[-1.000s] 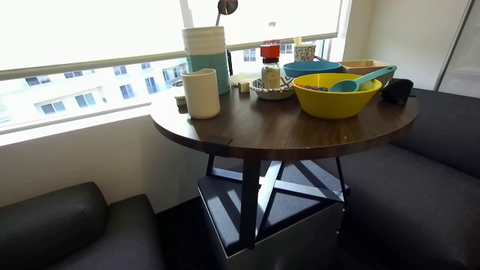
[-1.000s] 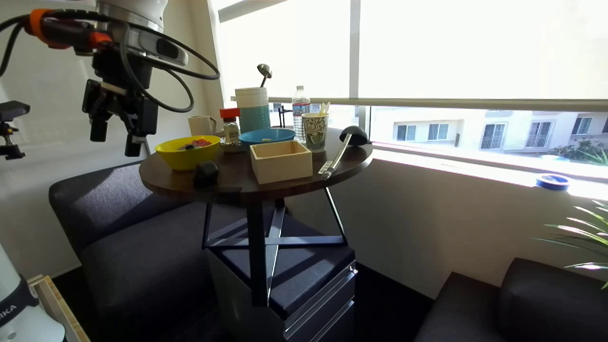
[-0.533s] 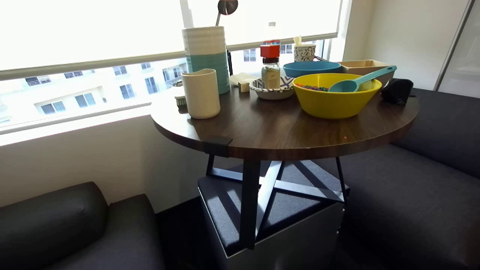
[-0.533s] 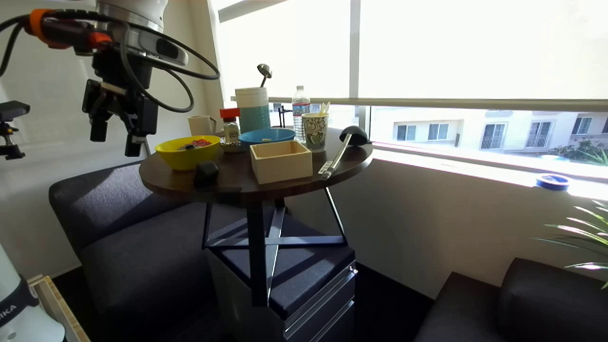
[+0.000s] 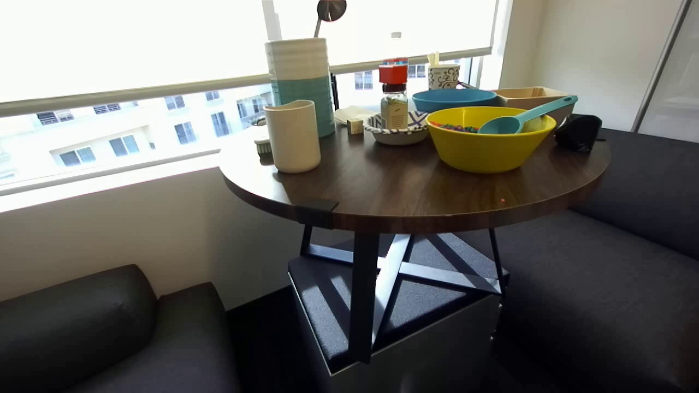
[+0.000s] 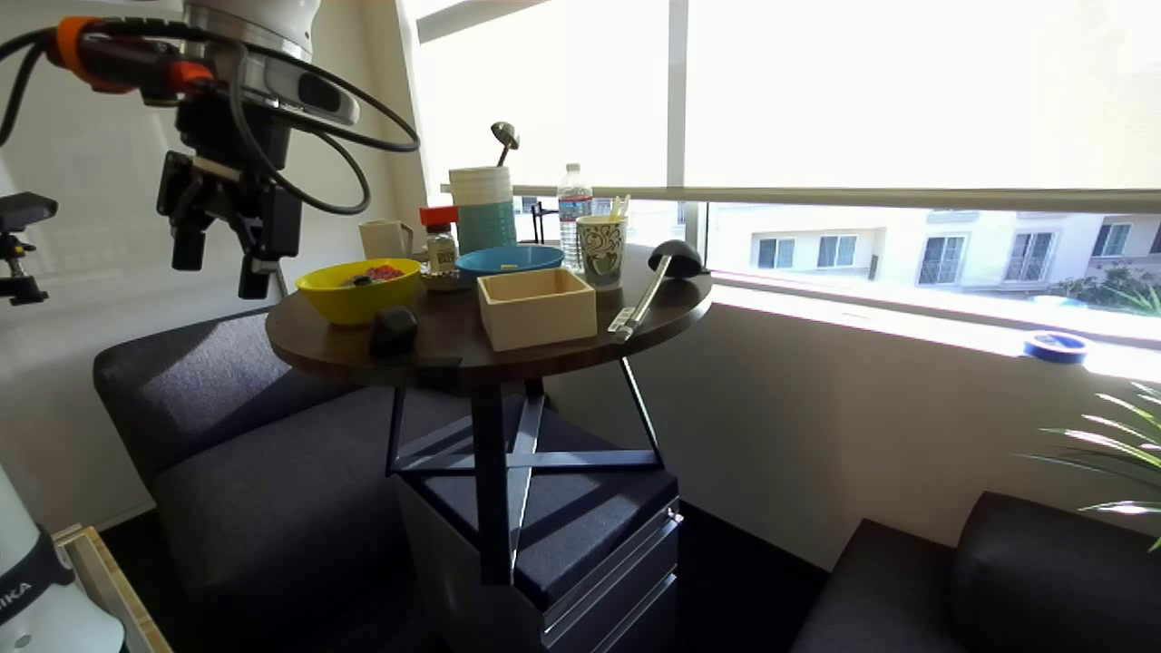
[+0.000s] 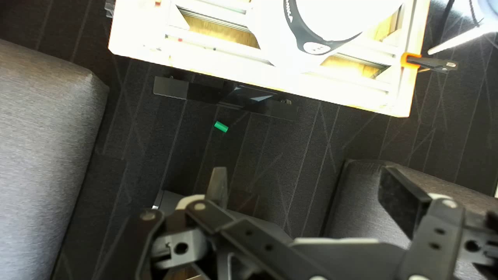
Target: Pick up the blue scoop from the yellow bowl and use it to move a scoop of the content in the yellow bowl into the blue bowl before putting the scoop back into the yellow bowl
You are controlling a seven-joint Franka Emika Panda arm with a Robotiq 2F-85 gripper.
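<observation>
The yellow bowl (image 5: 486,153) stands on the round table in both exterior views (image 6: 349,304). Small coloured pieces (image 5: 454,128) lie in it, mostly red in an exterior view (image 6: 385,271). The blue scoop (image 5: 538,111) rests in the yellow bowl, cup down inside and handle sticking out over the rim. The blue bowl (image 5: 453,99) stands behind the yellow bowl and also shows in an exterior view (image 6: 494,263). My gripper (image 6: 221,267) hangs in the air beside the table, near the yellow bowl. In the wrist view my gripper (image 7: 305,181) is open with nothing between the fingers.
A wooden box (image 6: 540,313) and a black object (image 6: 394,332) stand near the yellow bowl. A patterned bowl with a red-capped jar (image 5: 394,109), a white mug (image 5: 294,139), a tall crock (image 5: 301,82), a paper cup (image 6: 601,254) and a ladle (image 6: 655,290) share the table.
</observation>
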